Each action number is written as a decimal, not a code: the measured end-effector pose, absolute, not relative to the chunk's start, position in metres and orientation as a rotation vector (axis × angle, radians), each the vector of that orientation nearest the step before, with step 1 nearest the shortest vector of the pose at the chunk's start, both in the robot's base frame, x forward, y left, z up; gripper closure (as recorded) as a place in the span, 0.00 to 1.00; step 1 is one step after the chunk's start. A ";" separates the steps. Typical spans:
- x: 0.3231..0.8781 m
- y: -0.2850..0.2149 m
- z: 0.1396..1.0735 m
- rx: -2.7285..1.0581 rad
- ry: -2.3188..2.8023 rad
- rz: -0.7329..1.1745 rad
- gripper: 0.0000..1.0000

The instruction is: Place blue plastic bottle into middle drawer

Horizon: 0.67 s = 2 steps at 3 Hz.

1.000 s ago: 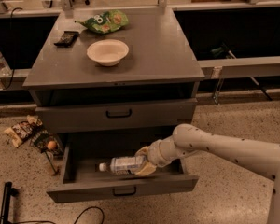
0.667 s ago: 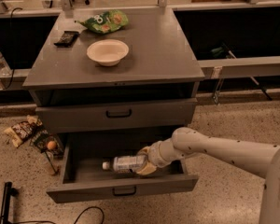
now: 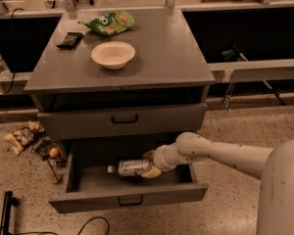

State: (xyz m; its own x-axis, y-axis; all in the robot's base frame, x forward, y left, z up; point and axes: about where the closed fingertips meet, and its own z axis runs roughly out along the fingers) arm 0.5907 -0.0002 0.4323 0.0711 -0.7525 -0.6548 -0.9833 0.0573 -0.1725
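Camera view: grey cabinet [image 3: 186,77], its surface carrying a bowl [image 3: 112,54] & a green snack bag [image 3: 110,22], both well apart from the work. Robot arm [image 3: 220,153] comes in from the right, low, passing under the shut drawer front [image 3: 78,122] above. Middle drawer [image 3: 88,201] is pulled out. Blue plastic bottle [image 3: 130,167] lies on its side inside, cap to the left, roughly mid-floor, looks down on or just off the drawer bottom. Hand [image 3: 148,169] is opening round the bottle's base end, fingers either side.

Step, as I judge it: let go & get out. Do it well: make sure the bottle rests on the floor before backing off, open only enough to clear, since a round bottle may roll toward the front wall. Then lift w/ care: little headroom under the upper drawer front, & the right side wall sits near the wrist. Safest exit is back along the arm's own line, up & out to the right. Left half of the drawer gives roll room.
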 end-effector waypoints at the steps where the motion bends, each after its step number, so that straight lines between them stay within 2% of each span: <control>1: 0.597 0.001 0.422 -1.747 1.743 0.497 0.40; 2: 0.598 -0.008 0.426 -1.685 1.787 0.516 0.37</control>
